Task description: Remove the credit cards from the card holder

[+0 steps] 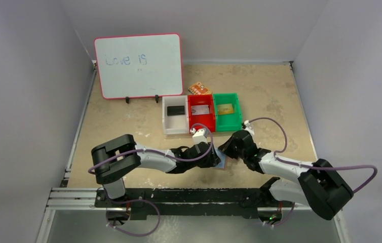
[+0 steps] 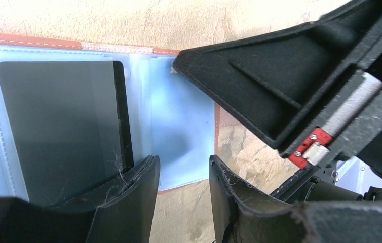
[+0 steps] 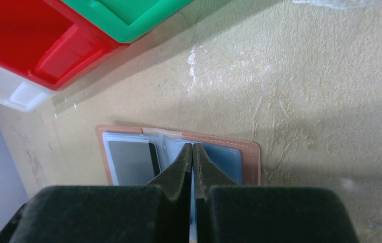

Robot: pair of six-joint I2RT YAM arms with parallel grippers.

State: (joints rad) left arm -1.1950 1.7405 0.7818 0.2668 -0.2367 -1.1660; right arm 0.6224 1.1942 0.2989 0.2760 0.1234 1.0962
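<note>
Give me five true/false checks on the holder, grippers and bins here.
1. The card holder lies open on the table. True.
2. The right gripper is wide open. False: its fingers are shut together over the holder's right-hand pocket.
3. A dark card sits in one of the holder's sleeves. True.
4. The green bin is empty. False: it holds a yellowish card.
5. The left gripper is open. True.

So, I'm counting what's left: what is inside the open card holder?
One dark card shows in a clear sleeve of the card holder. The right gripper covers part of the right-hand pocket, hiding anything beneath.
</note>
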